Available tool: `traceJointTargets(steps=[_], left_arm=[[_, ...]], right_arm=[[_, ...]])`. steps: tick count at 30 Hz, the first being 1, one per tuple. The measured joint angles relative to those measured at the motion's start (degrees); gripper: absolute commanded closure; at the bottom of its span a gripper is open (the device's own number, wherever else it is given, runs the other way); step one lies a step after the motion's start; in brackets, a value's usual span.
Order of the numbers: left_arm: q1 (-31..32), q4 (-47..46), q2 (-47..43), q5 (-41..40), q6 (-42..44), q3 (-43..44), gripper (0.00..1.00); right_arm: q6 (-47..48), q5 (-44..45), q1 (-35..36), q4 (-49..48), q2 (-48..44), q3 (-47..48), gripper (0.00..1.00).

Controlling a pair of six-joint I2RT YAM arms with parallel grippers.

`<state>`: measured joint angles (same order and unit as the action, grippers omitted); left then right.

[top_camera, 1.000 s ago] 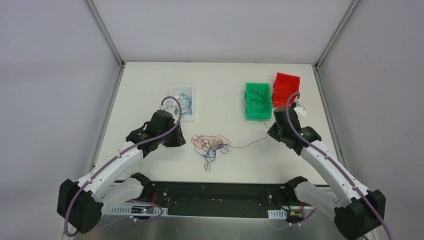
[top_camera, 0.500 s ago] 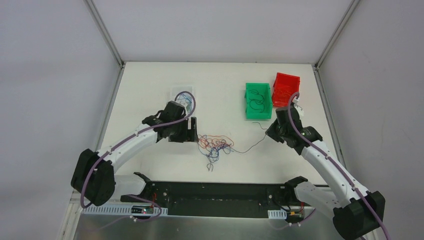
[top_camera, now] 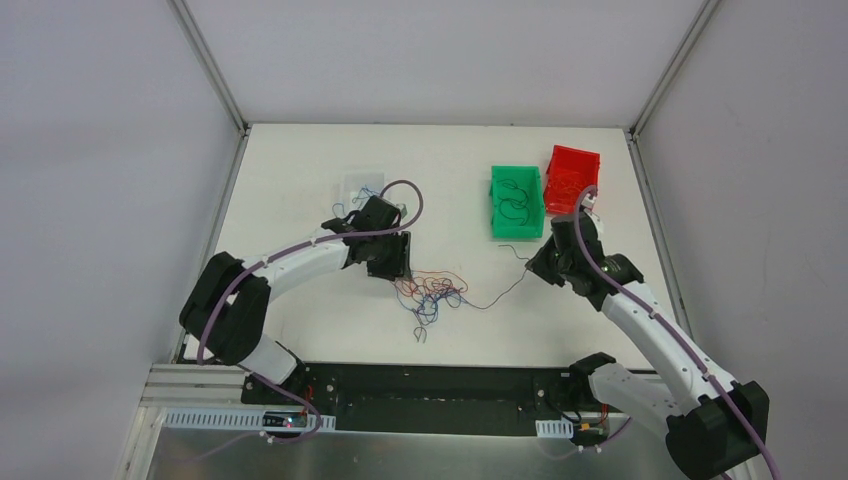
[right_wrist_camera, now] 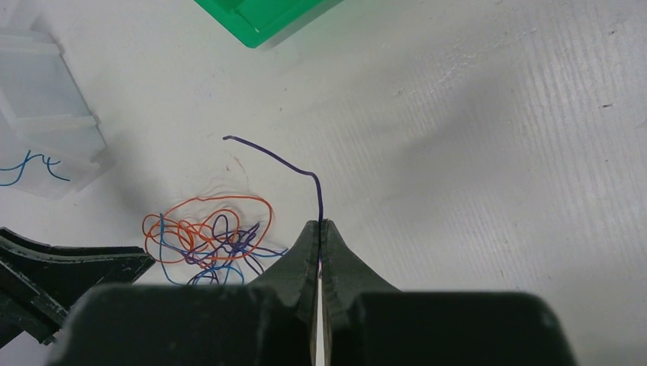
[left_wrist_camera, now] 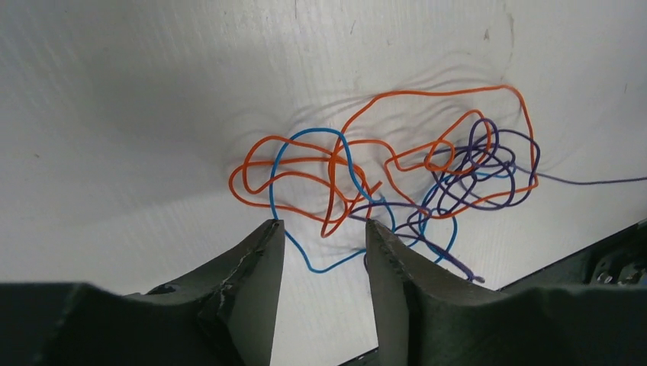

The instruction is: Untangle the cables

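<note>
1. The green bin [top_camera: 494, 205], upper right of centre in the top view, holds loops of black wire [top_camera: 514, 200].
2. The red bin [top_camera: 590, 165] stands just beside the green one's right wall, slightly higher in the frame. Its contents are too small to tell.
3. The clear container [top_camera: 358, 184], upper left of centre, is partly covered by the left arm. In the upper left of the right wrist view, a blue wire [right_wrist_camera: 29, 162] lies in it.
4. The cables [top_camera: 430, 290] lie on the table [top_camera: 300, 160] at mid-frame as one knot of orange-red, blue and dark purple loops.
5. The left fingers [left_wrist_camera: 267, 248] are spread apart at the knot's left edge. A blue loop runs across the gap between them, and nothing is clamped.
6. The right fingers [right_wrist_camera: 320, 232] are pressed together, pinching the dark purple cable [right_wrist_camera: 284, 162]. Its free end curves toward the upper left, and in the top view it trails leftward to the knot.
</note>
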<state>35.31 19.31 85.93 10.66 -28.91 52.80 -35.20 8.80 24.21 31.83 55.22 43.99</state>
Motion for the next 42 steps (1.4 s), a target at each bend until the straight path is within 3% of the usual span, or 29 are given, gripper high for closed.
traceJointTargets(steps=[3,5,13,18,21,23,29,36,37,40,42], left_arm=[[0.0,-0.81,2.62,-0.28,-0.24,0.79,0.9],[-0.02,-1.16,4.5,-0.48,-0.31,1.18,1.0],[-0.66,-2.19,3.91,-3.02,-0.26,-0.17,1.0],[-7.39,-2.32,-10.38,-3.91,-0.76,-6.88,1.0],[-16.92,-2.47,-20.94,-4.96,-2.32,-10.78,1.0],[-19.87,-2.36,-26.75,-5.84,-3.76,-12.87,1.0],[-25.24,1.05,-37.9,-9.64,-9.14,-16.15,1.0],[-27.17,5.51,-46.07,-18.34,-14.25,-17.09,1.0],[-27.17,5.62,-47.19,-18.49,-14.43,-17.18,1.0],[-27.17,3.37,-48.63,-14.97,-13.77,-17.66,1.0],[-27.17,0.74,-47.43,-9.11,-13.0,-17.77,1.0]], right_arm=[[-0.17,-0.52,0.0,-0.31,0.0,-0.76,1.0],[-0.31,-0.63,0.0,-0.33,0.0,-1.18,1.0],[-1.66,3.67,-0.2,1.95,0.0,-1.22,1.0],[-3.39,9.77,-4.17,6.14,-0.72,-1.22,1.0],[-3.8,11.87,-8.5,7.67,-2.47,-1.22,1.0],[-3.8,12.9,-11.47,8.41,-3.65,-1.22,1.0],[-4.39,13.64,-21.9,10.62,-7.3,-1.03,1.0],[-4.9,13.62,-23.19,11.74,-10.29,-0.44,1.0],[-3.85,11.65,-23.21,11.39,-10.27,-0.44,0.9],[-0.59,3.76,-22.84,9.01,-10.03,-0.59,0.35],[1.73,-0.76,-20.94,6.69,-10.05,-1.18,0.27]])
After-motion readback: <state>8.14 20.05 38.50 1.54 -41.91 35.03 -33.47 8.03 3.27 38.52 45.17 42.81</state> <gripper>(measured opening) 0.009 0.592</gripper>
